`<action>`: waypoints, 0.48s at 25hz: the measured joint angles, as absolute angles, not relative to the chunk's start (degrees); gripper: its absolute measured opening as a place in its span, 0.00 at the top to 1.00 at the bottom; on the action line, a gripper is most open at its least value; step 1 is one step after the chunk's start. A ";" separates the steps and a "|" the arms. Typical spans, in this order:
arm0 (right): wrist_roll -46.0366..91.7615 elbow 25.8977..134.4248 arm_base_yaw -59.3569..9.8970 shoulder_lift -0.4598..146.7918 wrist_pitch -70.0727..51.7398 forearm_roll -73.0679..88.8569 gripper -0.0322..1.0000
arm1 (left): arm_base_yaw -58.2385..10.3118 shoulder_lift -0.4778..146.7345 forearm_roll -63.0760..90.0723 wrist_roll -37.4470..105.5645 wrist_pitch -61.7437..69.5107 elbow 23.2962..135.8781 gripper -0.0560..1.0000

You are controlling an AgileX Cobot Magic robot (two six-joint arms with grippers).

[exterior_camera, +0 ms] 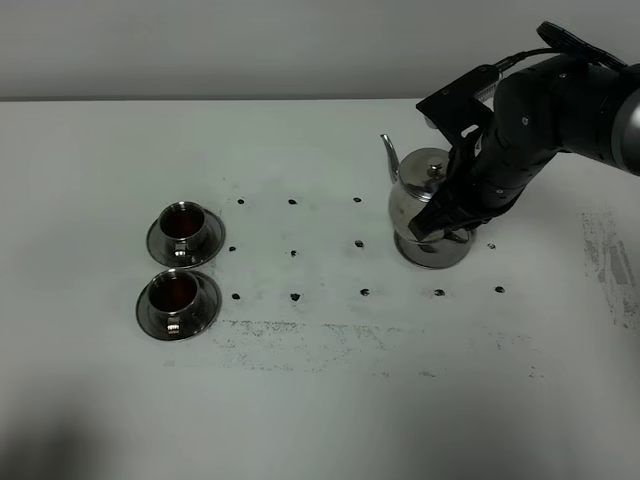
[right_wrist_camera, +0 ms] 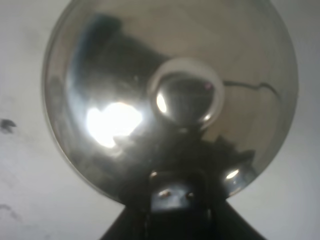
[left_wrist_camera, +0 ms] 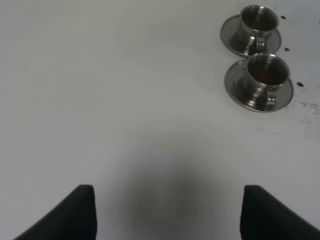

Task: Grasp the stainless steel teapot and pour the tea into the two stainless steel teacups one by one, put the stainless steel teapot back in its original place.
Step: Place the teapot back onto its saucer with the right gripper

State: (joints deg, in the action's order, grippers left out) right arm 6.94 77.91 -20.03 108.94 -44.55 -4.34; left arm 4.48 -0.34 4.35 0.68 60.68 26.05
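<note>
Both teacups (exterior_camera: pixel 181 260) at the left hold dark tea, so pouring looks done. The right tool (exterior_camera: pixel 437 218) is clamped on the teapot (exterior_camera: pixel 425 205), held just above its coaster (exterior_camera: pixel 432 256); lowering and release remain.

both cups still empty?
No. In the left wrist view both cups hold dark reddish tea, each sitting on its own saucer.
</note>
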 joint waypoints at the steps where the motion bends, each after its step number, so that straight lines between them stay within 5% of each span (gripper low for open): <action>1: 6.94 77.91 -19.81 109.00 -44.55 -4.34 0.79 | 4.48 -0.34 4.35 0.68 60.68 26.05 0.39; 12: 6.81 74.53 -17.93 109.41 -42.18 -4.05 0.79 | 4.48 -0.34 4.35 0.68 60.68 26.05 0.39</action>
